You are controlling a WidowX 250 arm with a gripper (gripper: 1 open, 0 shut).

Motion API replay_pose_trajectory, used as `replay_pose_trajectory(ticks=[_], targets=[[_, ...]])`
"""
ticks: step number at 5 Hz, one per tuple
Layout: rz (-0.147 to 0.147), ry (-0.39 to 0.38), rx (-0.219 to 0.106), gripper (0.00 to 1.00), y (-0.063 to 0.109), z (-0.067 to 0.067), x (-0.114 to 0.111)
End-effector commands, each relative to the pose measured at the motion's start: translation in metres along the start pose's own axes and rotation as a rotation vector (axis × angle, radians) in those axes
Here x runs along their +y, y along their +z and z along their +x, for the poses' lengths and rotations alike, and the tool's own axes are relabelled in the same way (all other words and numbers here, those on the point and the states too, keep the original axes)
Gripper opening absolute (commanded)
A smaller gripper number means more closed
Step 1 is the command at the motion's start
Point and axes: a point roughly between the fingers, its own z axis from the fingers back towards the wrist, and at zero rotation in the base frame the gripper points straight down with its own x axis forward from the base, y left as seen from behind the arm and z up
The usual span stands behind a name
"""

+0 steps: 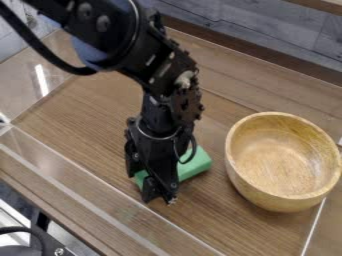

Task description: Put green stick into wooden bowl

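The hand (156,183) is clamped on the green stick (195,165) over the wood-grain bench (80,120); the wooden bowl (282,160) sits to its right.

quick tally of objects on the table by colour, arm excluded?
Green: 1, the green stick, in the gripper
Tan wood: 1, the wooden bowl, nothing in it
Total: 2

The arm (140,60) is black and bulky, with rounded joints, one blue part near the top and thin black cables — its gripper (158,185) is black too.
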Motion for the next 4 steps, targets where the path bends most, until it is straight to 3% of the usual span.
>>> replay_pose_trajectory(ticks=[1, 3, 4], targets=[[0.023, 0.046, -0.073, 0.00, 0.028, 0.011, 0.009], [0.046, 0.166, -0.158, 0.00, 0.087, 0.021, 0.037], [0.033, 0.122, -0.154, 0.00, 0.073, 0.020, 0.022]])
